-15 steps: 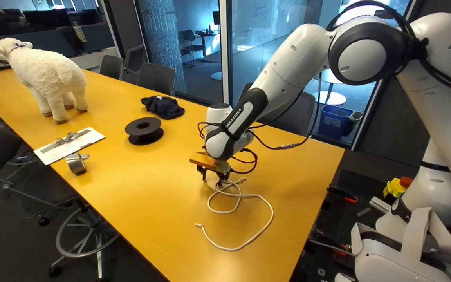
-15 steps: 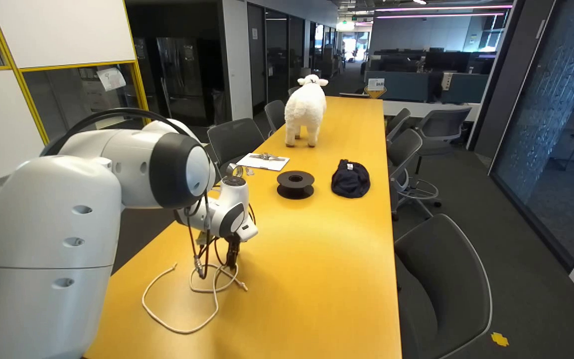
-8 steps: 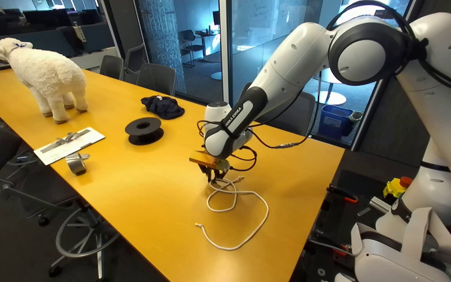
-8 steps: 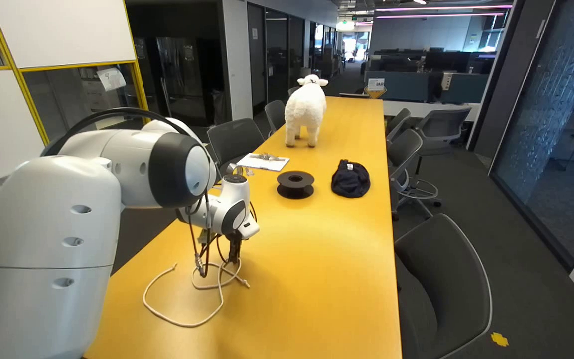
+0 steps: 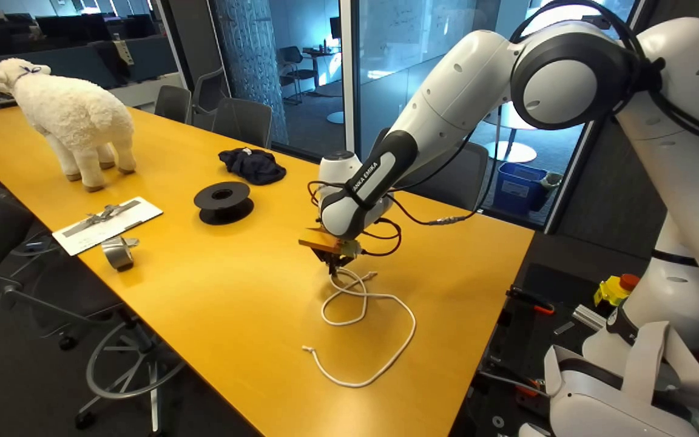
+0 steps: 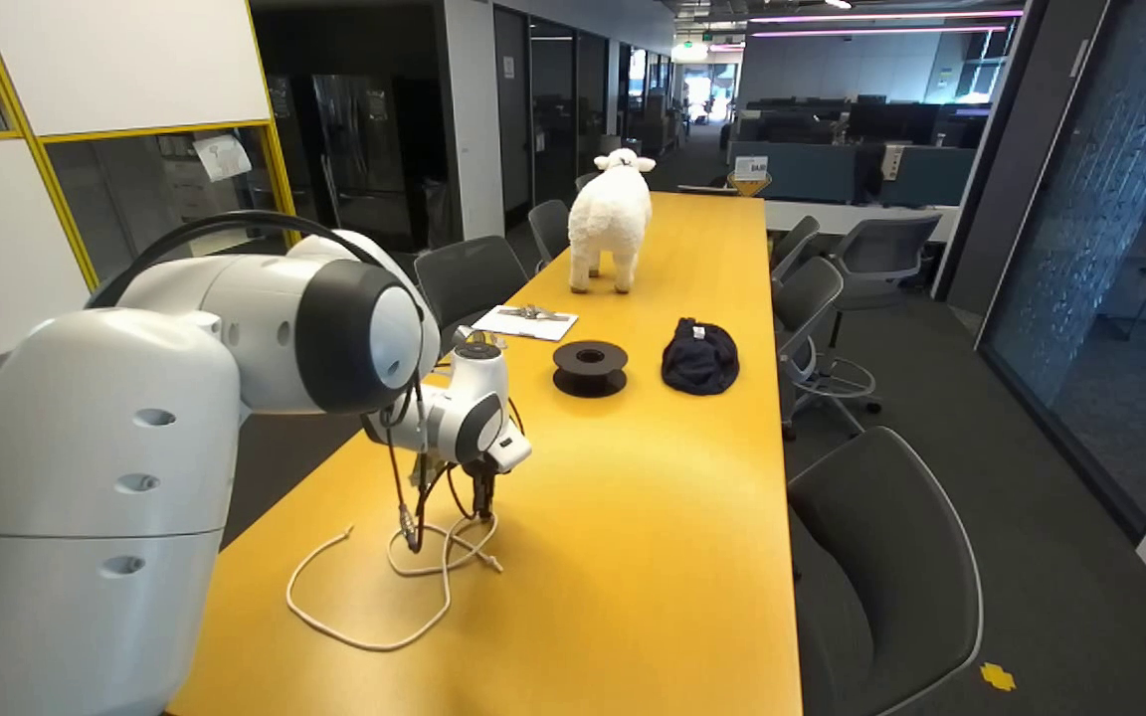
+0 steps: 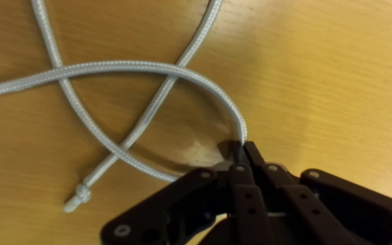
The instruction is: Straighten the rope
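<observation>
The whitish rope [image 5: 414,325] lies on the table in loops that cross over each other; in an exterior view its curve [image 6: 384,648] sweeps toward the near side. My gripper [image 7: 242,145] is shut on the rope at one bend, the cord entering between the fingertips. One strand [image 7: 114,67] runs from that grip across two other stretches of cord. A knotted end [image 7: 83,193] rests near the grip, while the far end [image 5: 307,348] points toward the table's long edge. The hand [image 5: 333,271] is low over the table. Part of the held bend is hidden behind the fingers.
Farther along the table [image 5: 204,303] are a black spool [image 5: 209,195], a dark cloth cap [image 6: 700,360], a clipboard [image 5: 137,215], a roll of tape [image 5: 118,255] and a large plush sheep [image 5: 70,115]. Chairs line both sides.
The jaws have closed on the rope. My hand has shifted a little, and the rope's loop and long curve have been dragged a short way with it.
</observation>
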Motion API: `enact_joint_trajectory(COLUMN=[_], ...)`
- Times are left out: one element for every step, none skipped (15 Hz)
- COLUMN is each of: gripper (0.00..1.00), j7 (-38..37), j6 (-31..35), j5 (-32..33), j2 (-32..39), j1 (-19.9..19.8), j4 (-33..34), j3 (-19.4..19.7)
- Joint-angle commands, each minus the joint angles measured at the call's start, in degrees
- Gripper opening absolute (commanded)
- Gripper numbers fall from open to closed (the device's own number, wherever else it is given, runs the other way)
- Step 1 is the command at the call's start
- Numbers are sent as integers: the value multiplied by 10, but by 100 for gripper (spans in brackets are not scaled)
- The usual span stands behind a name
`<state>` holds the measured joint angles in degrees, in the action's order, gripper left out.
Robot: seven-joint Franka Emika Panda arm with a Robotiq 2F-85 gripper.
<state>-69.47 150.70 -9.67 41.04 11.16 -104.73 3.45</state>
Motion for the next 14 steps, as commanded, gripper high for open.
enact_joint_trajectory(gripper=[1,1,1,1,1,1,1,1,1,1,1,1,1,1], j7=[31,34,39,49,71,94,121,138,152,167,190,209,267,307], j6=[-22,-24,-26,-31,-31,-23,-15,-15,-17,-18,-3,1,16,26], j5=[26,33,41,47,49,51,55,58,60,56,46,43,16,-6], j2=[-58,-72,-91,-111,-135,-158,-183,-206,-226,-246,-266,-282,-300,-314], j1=[-7,-8,-12,-18,-29,-39,-51,-60,-69,-82,-98,-109,-135,-151], j4=[-36,-46,-62,-77,-98,-120,-146,-168,-188,-207,-230,-248,-267,-281], j3=[23,31,39,44,43,42,44,49,54,57,57,59,45,40])
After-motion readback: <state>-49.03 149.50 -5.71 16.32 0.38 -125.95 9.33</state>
